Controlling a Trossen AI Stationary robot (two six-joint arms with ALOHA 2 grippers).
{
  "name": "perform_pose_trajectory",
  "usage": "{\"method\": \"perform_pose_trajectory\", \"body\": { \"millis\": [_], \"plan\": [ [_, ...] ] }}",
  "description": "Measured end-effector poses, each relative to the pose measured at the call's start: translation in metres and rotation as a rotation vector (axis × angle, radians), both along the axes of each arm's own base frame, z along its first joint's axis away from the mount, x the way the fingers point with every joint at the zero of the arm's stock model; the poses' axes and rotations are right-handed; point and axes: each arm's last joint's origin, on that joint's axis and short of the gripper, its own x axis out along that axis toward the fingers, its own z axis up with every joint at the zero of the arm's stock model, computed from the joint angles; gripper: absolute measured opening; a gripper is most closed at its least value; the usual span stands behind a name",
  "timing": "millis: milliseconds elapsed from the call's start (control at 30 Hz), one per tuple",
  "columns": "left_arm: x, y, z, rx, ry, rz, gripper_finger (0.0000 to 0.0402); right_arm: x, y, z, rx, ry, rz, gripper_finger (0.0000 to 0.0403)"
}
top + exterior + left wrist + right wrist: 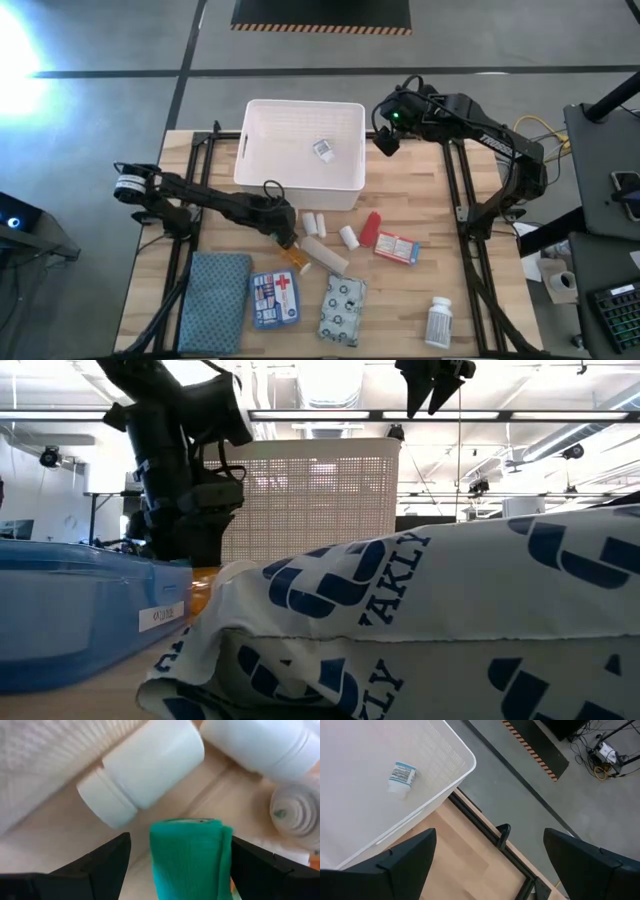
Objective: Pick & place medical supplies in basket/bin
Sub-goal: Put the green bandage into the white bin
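Note:
The white ribbed bin (300, 155) stands at the table's far middle with one small white bottle (324, 150) lying on its floor. My left gripper (284, 233) is low at the table, just in front of the bin, and is open. In its wrist view the fingers (107, 862) stand on either side of a green woven roll (192, 857); I cannot tell whether they touch it. A white bottle (145, 770) lies beyond the roll, against the bin wall. The orange vial (295, 258) lies beside the gripper. My right gripper (385, 135) hangs open, high beside the bin's far right corner.
Supplies lie across the near table: white rolls (315, 222) (348, 237), a red tube (371, 228), a red-white box (396, 247), a long cream roll (325, 255), the first-aid pouch (274, 298), the patterned packet (342, 309) and a white bottle (439, 322). The blue-grey cloth (215, 303) is at near left.

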Motion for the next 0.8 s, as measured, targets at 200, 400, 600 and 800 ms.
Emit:
{"method": "perform_pose_trajectory", "body": {
  "millis": [200,400,600,800],
  "plan": [
    [-0.004,-0.005,-0.005,-0.045,0.020,0.017,0.0242,0.000,0.000,0.000,0.000,0.000,0.000,0.0359],
    [-0.001,-0.013,0.000,-0.050,0.008,0.014,0.0177,0.000,0.000,0.000,-0.005,0.002,-0.002,0.0359],
    [0.007,-0.030,0.026,-0.059,-0.008,-0.026,0.0144,0.000,0.000,0.000,-0.010,0.006,-0.003,0.0359],
    [0.010,-0.052,0.080,0.074,-0.015,-0.098,0.0141,0.000,0.000,0.000,-0.012,0.011,0.004,0.0359]
  ]
}}
